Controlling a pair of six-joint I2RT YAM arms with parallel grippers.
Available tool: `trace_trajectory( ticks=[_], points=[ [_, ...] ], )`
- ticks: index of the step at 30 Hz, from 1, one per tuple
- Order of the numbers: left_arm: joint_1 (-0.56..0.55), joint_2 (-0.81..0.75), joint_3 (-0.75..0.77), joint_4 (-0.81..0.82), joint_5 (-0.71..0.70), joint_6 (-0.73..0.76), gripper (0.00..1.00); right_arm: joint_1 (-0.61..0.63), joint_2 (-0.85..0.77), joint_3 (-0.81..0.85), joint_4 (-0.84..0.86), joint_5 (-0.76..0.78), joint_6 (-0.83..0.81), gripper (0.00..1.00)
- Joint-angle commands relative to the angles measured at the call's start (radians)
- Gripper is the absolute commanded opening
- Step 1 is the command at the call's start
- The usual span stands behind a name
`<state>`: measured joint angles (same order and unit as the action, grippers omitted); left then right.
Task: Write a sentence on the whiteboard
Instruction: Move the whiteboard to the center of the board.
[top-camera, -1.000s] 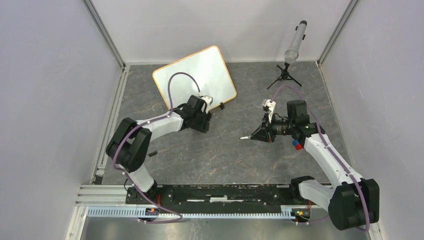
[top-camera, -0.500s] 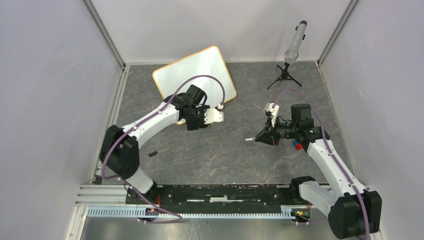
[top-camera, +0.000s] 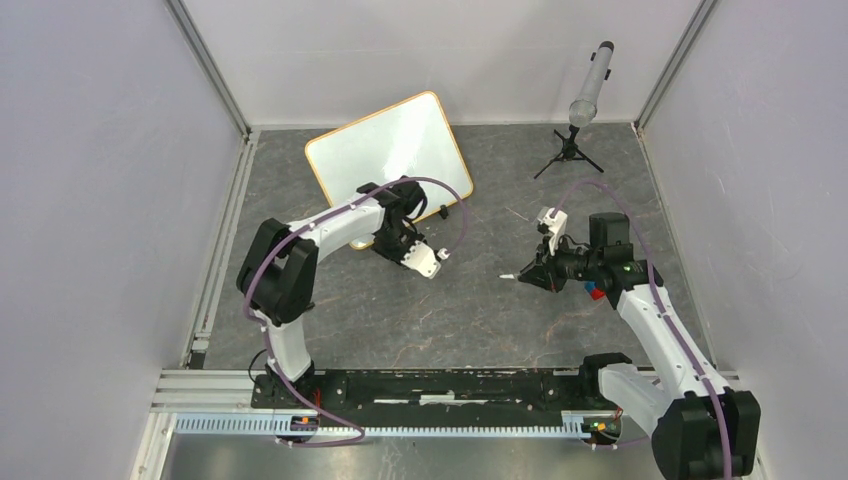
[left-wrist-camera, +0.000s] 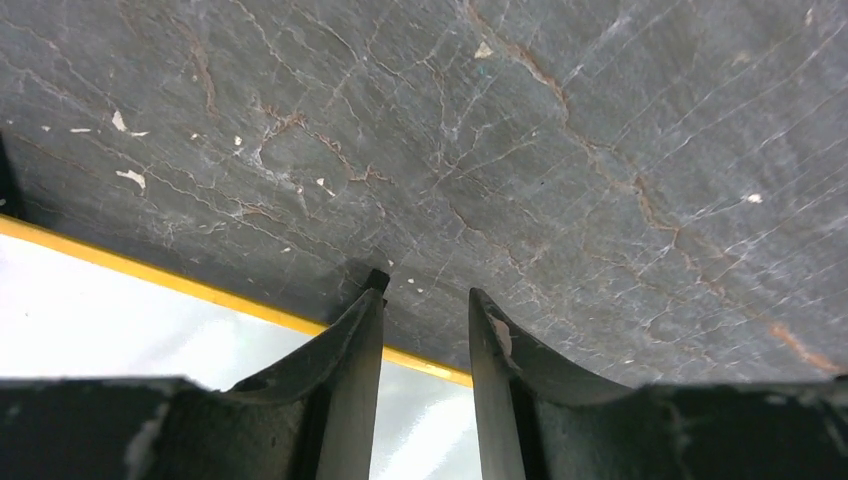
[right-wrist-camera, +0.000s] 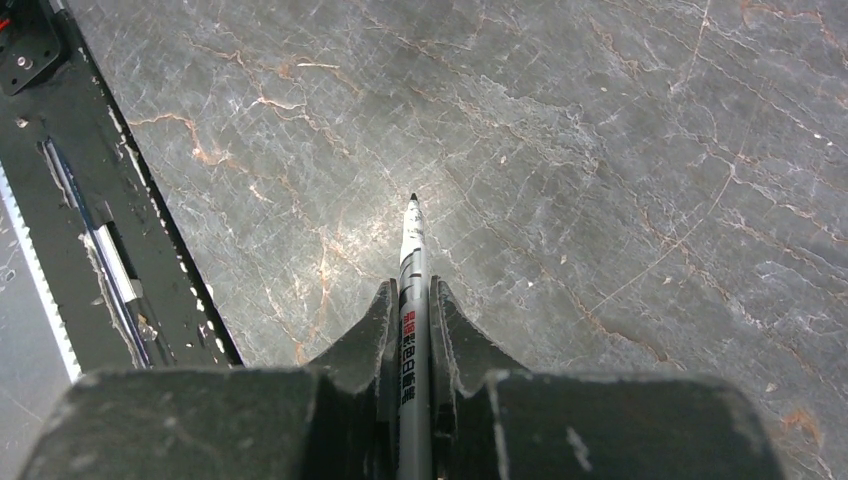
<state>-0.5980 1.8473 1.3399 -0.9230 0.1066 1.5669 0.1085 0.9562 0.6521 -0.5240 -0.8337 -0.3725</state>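
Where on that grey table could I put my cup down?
The widest bare patch of table lies between the left gripper, the right gripper and the black base rail. Another strip runs along the back between the whiteboard and the tripod. Crowded: the whiteboard's near edge, where the left gripper hovers, and around the marker the right gripper holds.

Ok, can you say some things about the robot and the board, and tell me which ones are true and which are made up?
1. The right hand holds a marker. True.
2. The marker's tip touches the whiteboard. False: it points out over the table, well apart from the board.
3. The left hand is squeezing something. False: it is open with nothing in it.
4. The whiteboard has an orange-tan frame. True.
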Motion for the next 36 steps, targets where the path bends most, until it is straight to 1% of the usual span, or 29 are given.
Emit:
trace_trajectory(
  ticks=[1, 3, 6, 9, 13, 19, 21, 22, 27, 31, 36],
  points=[
    [0.009, 0.018, 0.030, 0.009, -0.047, 0.172, 0.43, -0.014, -0.013, 0.001, 0.041, -0.018, 0.015, 0.00],
    [0.010, 0.029, 0.032, 0.019, -0.058, 0.187, 0.43, -0.019, -0.005, 0.010, 0.029, -0.025, 0.008, 0.00],
    [0.010, 0.040, 0.028, 0.050, -0.068, 0.211, 0.47, -0.027, -0.002, 0.015, 0.024, -0.031, 0.001, 0.00],
    [0.010, 0.067, 0.028, 0.061, -0.096, 0.233, 0.45, -0.034, 0.002, 0.025, 0.006, -0.044, -0.018, 0.00],
    [0.010, 0.084, 0.001, 0.105, -0.138, 0.277, 0.40, -0.050, 0.023, 0.053, -0.053, -0.057, -0.063, 0.00],
    [-0.003, 0.068, -0.031, 0.133, -0.129, 0.311, 0.25, -0.100, 0.045, 0.090, -0.105, -0.090, -0.105, 0.00],
    [-0.022, 0.054, -0.044, 0.133, -0.126, 0.314, 0.19, -0.102, 0.058, 0.107, -0.124, -0.104, -0.120, 0.00],
    [-0.034, 0.049, -0.050, 0.133, -0.125, 0.314, 0.17, -0.135, 0.063, 0.113, -0.130, -0.112, -0.125, 0.00],
    [-0.089, 0.029, -0.076, 0.130, -0.120, 0.298, 0.07, -0.173, 0.093, 0.131, -0.162, -0.138, -0.152, 0.00],
    [-0.142, 0.010, -0.102, 0.121, -0.122, 0.277, 0.03, -0.198, 0.109, 0.143, -0.196, -0.155, -0.181, 0.00],
    [-0.226, -0.016, -0.136, 0.104, -0.120, 0.220, 0.03, -0.225, 0.117, 0.148, -0.224, -0.163, -0.212, 0.00]
  ],
)
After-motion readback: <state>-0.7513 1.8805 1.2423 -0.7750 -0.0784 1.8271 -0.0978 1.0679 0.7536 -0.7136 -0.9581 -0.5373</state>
